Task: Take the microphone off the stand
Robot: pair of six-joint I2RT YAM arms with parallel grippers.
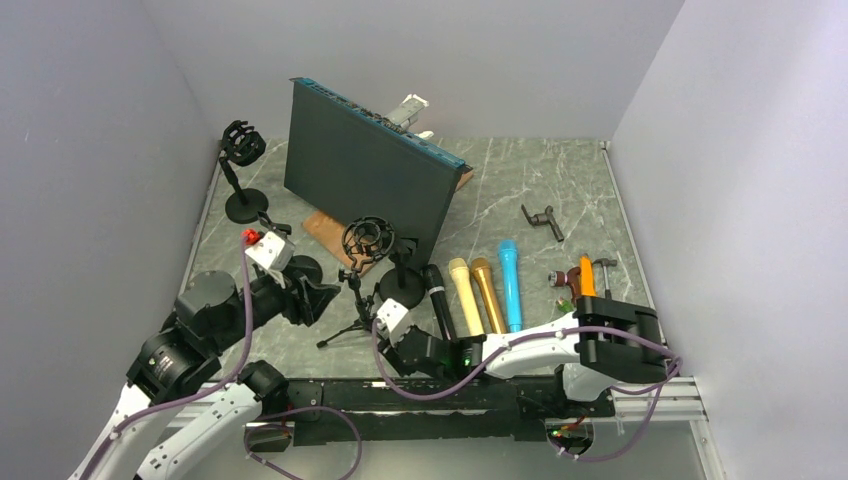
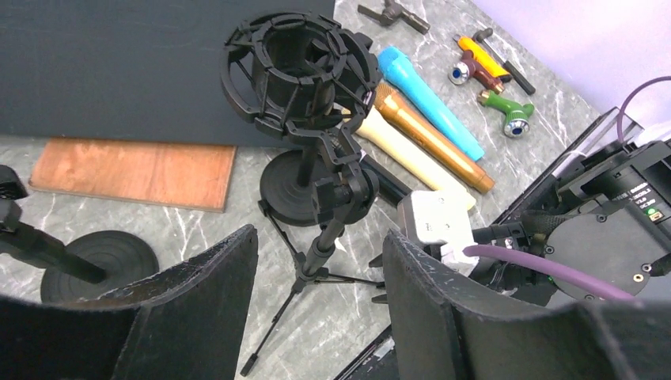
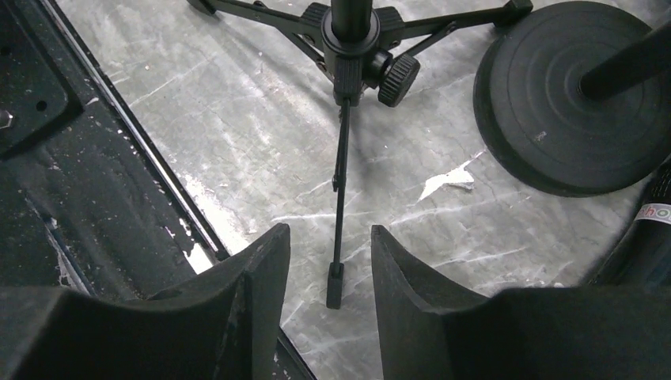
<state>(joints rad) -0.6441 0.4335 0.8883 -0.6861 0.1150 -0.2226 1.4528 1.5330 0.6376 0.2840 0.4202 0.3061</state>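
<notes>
While the overhead view is showing four smooth mics lying on the marbled worktop beside the stand, the wrist views are showing the left pincer and right pincer gaping, gripping nothing.

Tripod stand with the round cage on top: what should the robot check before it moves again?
1. Cage has no microphone in it: ok, it looks empty.
2. Tripod stand is up on its feet: ok.
3. Left pincer is free: ok, it is open with nothing in it.
4. Right pincer is free: ok, it is open above a stand leg and grips nothing.
5. Four microphones lie flat in a row: ok.
6. Right pincer is clear of that stand leg: cannot tell.
</notes>
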